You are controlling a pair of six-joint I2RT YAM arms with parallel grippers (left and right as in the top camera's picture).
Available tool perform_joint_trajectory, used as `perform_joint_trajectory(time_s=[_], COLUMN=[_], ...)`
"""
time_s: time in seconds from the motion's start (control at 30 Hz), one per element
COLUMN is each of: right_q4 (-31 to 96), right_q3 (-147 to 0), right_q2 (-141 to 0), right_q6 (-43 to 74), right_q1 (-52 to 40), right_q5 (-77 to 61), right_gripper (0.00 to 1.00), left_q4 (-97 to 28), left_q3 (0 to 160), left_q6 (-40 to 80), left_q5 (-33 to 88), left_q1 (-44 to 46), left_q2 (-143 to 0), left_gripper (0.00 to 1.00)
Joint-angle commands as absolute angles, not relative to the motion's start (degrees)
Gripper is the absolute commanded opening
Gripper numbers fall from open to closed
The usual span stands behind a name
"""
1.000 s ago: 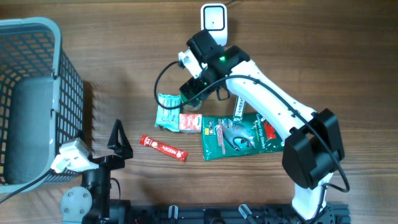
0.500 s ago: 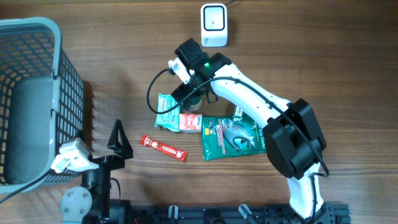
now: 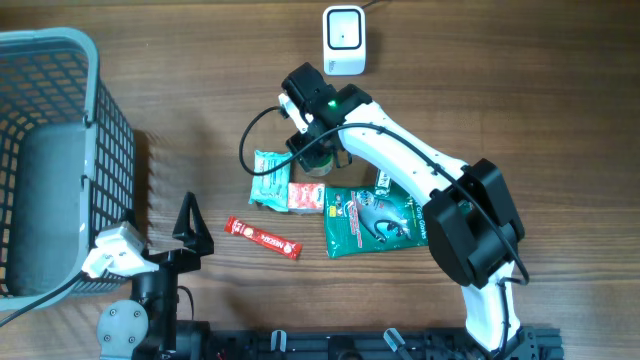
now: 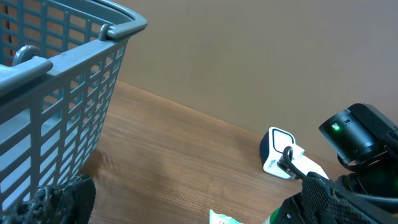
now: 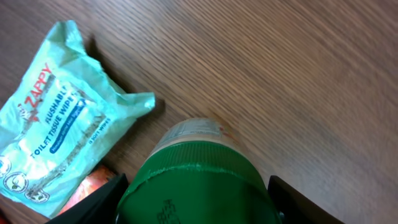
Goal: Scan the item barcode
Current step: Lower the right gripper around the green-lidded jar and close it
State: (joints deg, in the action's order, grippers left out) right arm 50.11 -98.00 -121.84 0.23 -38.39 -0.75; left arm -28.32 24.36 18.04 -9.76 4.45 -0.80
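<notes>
1. Your item is the green-capped bottle (image 5: 199, 180). It stands upright on the bare wood mid-table, just beside the teal wipes pack (image 5: 53, 124).
2. Its long axis points straight up at the right wrist camera, so you're looking down on the lid. Only a sliver of pale label shows below the cap, and no barcode is in sight.
3. The right gripper (image 5: 193, 202) sits directly above it, with a black finger on either side of the cap. They look to be at the cap's edge, and they're pinching it.
4. Here's what the coming move turns on, as I judge it. The white scanner (image 3: 343, 38) lies beyond the bottle toward the far edge, near but apart, so the bottle needs a lift and its label side turned to face the scanner.
5. The right arm is clearly the nearer one. The left gripper (image 3: 190, 228) is spread wide and empty, well away beside the grey basket (image 3: 110, 130).
6. From overhead, the arm hides part of the bottle, while the right wrist view shows cap and fingers plainly. Only the overhead and left wrist views show the scanner.
</notes>
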Motion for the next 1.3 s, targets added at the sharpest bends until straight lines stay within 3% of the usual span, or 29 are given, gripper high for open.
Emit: perform_joint_trajectory(time_s=[0.0, 0.33, 0.57, 0.97, 1.07, 1.1, 1.13, 1.27], right_q4=[51.2, 52.8, 54.2, 53.8, 58.9, 60.3, 63.2, 71.8], right_q3=[-98.7, -98.7, -98.7, -101.1, -106.1, -107.3, -109.4, -114.5], right_q2=[-121.1, -118.5, -118.5, -118.4, -118.4, -118.4, -118.4, -117.9], right_q6=[6.5, 37.2, 40.3, 34.3, 34.3, 34.3, 34.3, 33.8], right_q1=[-38.5, -34.6, -31.2, -31.2, -31.2, -31.2, -31.2, -31.2], right_q5=[1.7, 3.6, 3.7, 7.2, 7.2, 7.2, 6.8, 2.8], right_gripper=[0.66, 0.61, 0.59, 0.73, 0.82, 0.88, 1.0, 1.0], left_q4=[-28.2, -28.2, -28.2, -28.2, -28.2, -28.2, -28.2, -28.2], left_q3=[24.2, 24.2, 24.2, 24.2, 24.2, 24.2, 24.2, 24.2], left_q6=[17.1, 17.1, 17.1, 17.1, 17.1, 17.1, 17.1, 17.1], left_q5=[-9.9, -9.9, -9.9, -9.9, -9.9, -9.9, -9.9, -9.9], left_q1=[4.7, 4.7, 4.7, 4.7, 4.7, 4.7, 4.7, 4.7], left_q2=[-0.3, -0.3, -0.3, -0.3, -0.3, -0.3, -0.3, -0.3], left_gripper=[1.0, 1.0, 1.0, 1.0, 1.0, 1.0, 1.0, 1.0])
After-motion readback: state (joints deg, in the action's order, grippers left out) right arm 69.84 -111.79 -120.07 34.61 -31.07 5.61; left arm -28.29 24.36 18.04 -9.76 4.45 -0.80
